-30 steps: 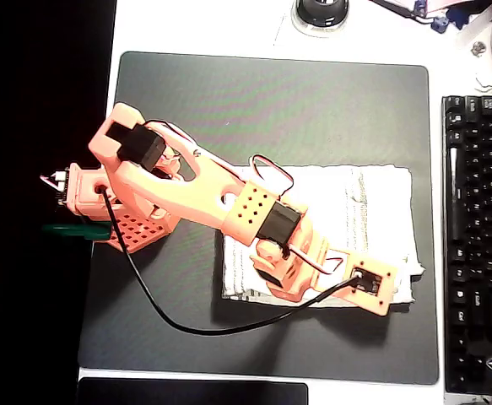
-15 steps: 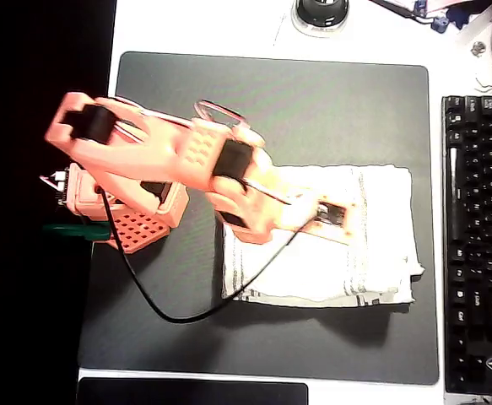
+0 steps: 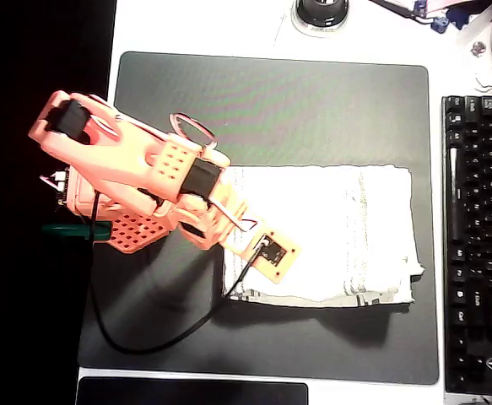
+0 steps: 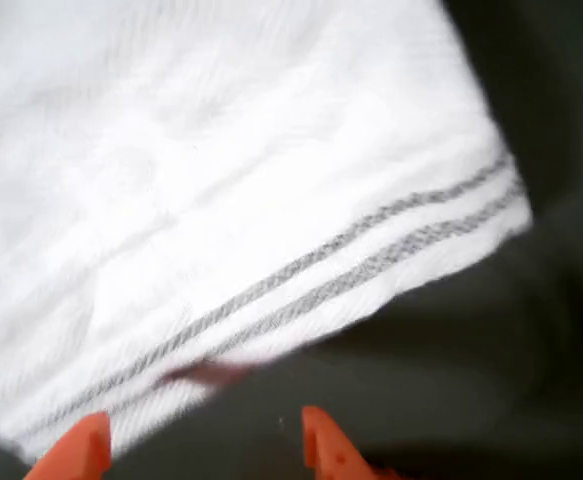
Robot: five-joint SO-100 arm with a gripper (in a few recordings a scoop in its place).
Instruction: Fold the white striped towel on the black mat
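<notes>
You see a white striped towel with thin grey double stripes near its edges, lying on the dark grey-black mat. Your arm and gripper are orange; the keyboard is black, the table white.

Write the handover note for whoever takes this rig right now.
Gripper: open, holding nothing, over the striped edge of the white striped towel, at its left end in the overhead view.
Towel: flat on the black mat, right of centre, with layered edges that suggest it is already doubled over.
Done: apparently one fold.
Left: check the edges line up; fold again if a smaller bundle is wanted.
</notes>
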